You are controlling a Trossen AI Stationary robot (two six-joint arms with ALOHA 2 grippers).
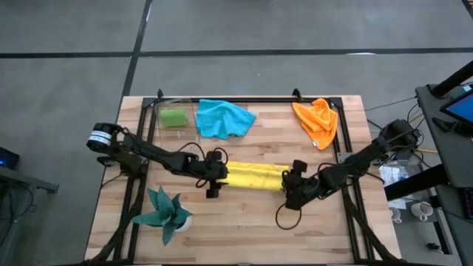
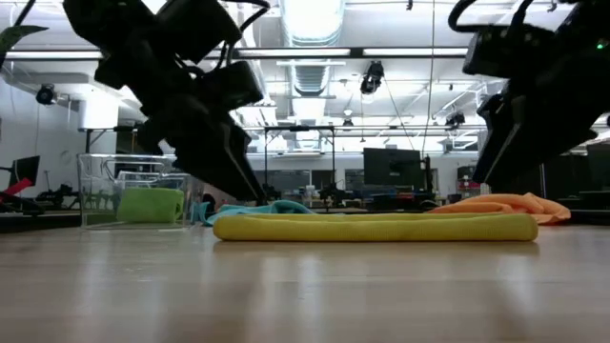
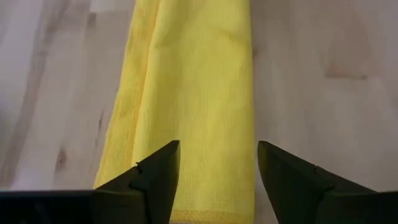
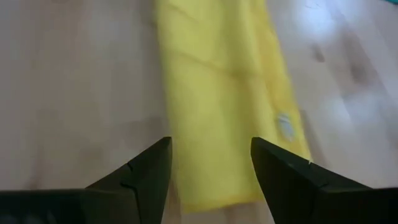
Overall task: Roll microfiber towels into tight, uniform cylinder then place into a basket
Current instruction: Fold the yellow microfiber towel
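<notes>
Here, flat across the middle of the wooden bench (image 1: 244,222): the yellow towel (image 1: 255,176), folded into a long narrow band running from 9 to 3 o'clock, not a tight cylinder

At its 9 o'clock end, the left gripper (image 1: 215,176), fingers (image 3: 155,180) spread apart above the cloth, holding nothing; towel end lying between and beyond the fingertips in the left wrist view

At its 3 o'clock end, the right gripper (image 1: 293,182), fingers (image 4: 146,177) likewise wide apart over the other end of the band, nothing clamped; a small pale tag showing near the towel's edge in the right wrist view

Seen from the low view, both dark arms reaching down to the two ends of the yellow band, the band resting on the wood

Toward 11 o'clock, the basket (image 1: 176,108), clear-walled, with the lime green towel (image 1: 174,117) rolled inside it

Just beside the basket, toward 12 o'clock, the bright blue towel (image 1: 224,118), loose and crumpled

Toward 1 o'clock, well apart from the blue one, the orange towel (image 1: 318,121), also crumpled

Toward 7 o'clock, near the bench corner, a dark teal spiky plant (image 1: 164,212) in a white pot

Around the bench edges, a black metal frame (image 1: 244,100)
</notes>
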